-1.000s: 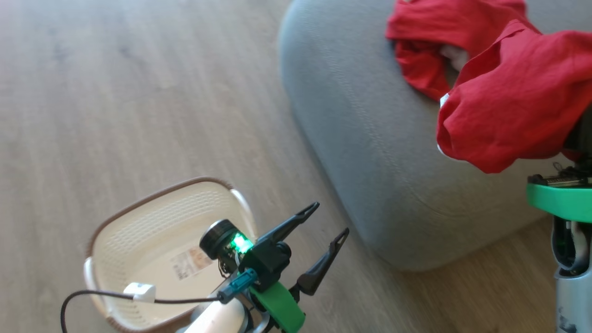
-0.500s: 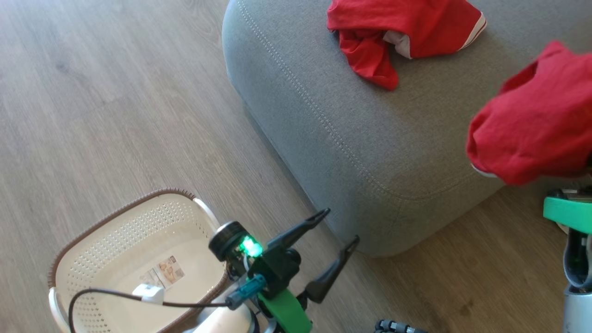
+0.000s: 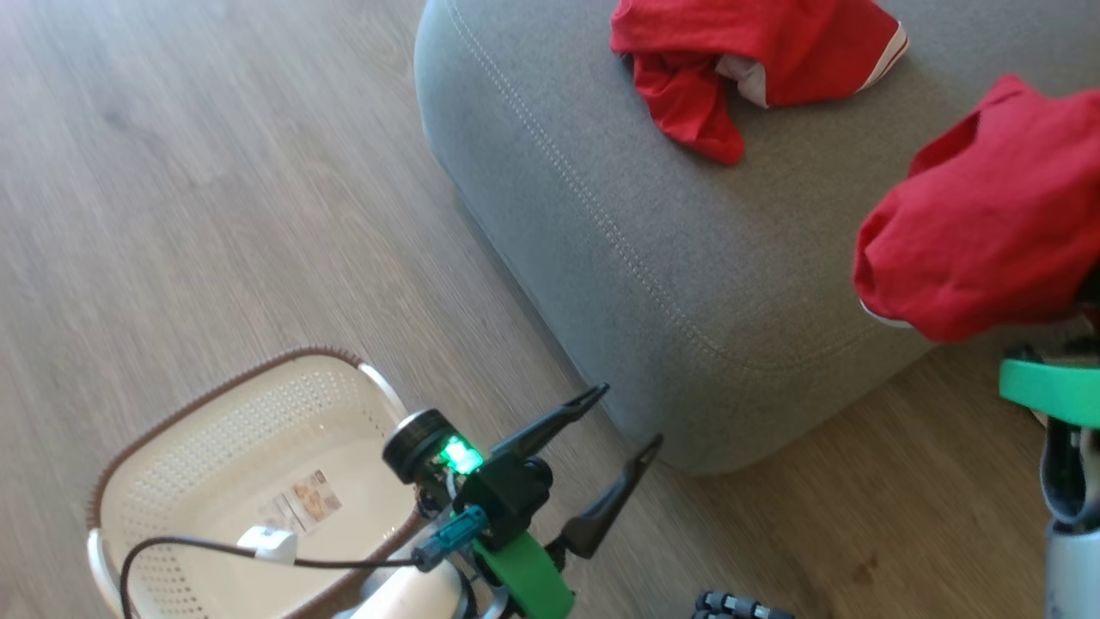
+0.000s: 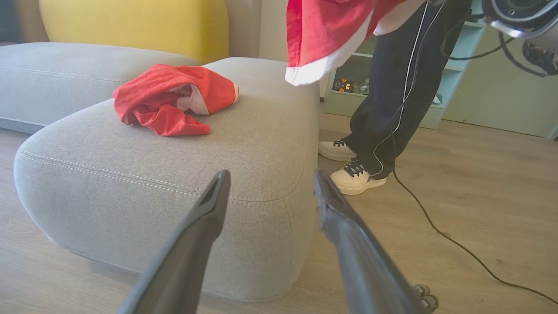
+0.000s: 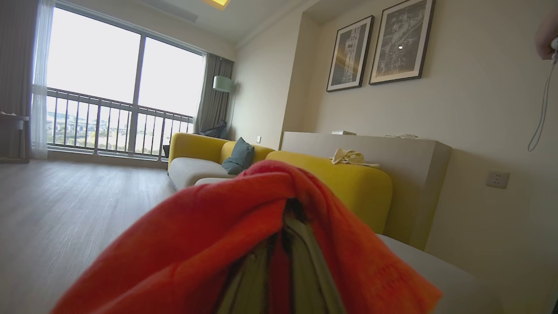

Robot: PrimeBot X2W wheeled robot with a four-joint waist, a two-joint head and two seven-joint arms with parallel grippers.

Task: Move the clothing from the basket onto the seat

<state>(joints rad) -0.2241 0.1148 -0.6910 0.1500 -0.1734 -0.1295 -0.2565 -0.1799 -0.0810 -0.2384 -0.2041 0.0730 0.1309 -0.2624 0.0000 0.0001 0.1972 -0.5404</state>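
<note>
At the left of the head view the basket (image 3: pixel 206 447) is being shown empty on the floor (image 3: pixel 215 172), with nothing but its label (image 3: pixel 302 503) lying on the bottom. Just to its right, the left gripper (image 3: pixel 629 416) is being held low, fingers spread wide and nothing between them. It is pointing at the near corner of the seat (image 3: pixel 687 258) and is not touching it.

Further right, the first garment (image 3: pixel 756 52) is lying crumpled on top of the seat, well back from the stitched edge.

At the far right, the second garment (image 3: pixel 980 249) is being gripped in a loose bundle, and it is draping over the right gripper (image 5: pixel 292 235), whose fingers are clenched on the red cloth. In the left wrist view its white hem is hanging in the air above the right end of the seat, clear of the cushion.

The coming move is judged to be turning on this: the bundle is being held over the seat's near right edge, and the bare cushion is lying ahead of that gripper and to its left, between the bundle and the first garment. The right arm is the nearer one, and it is carrying the load. A short reach forward and down, then a release, is judged to be needed, or the cloth is likely to slip off the rounded edge.
</note>
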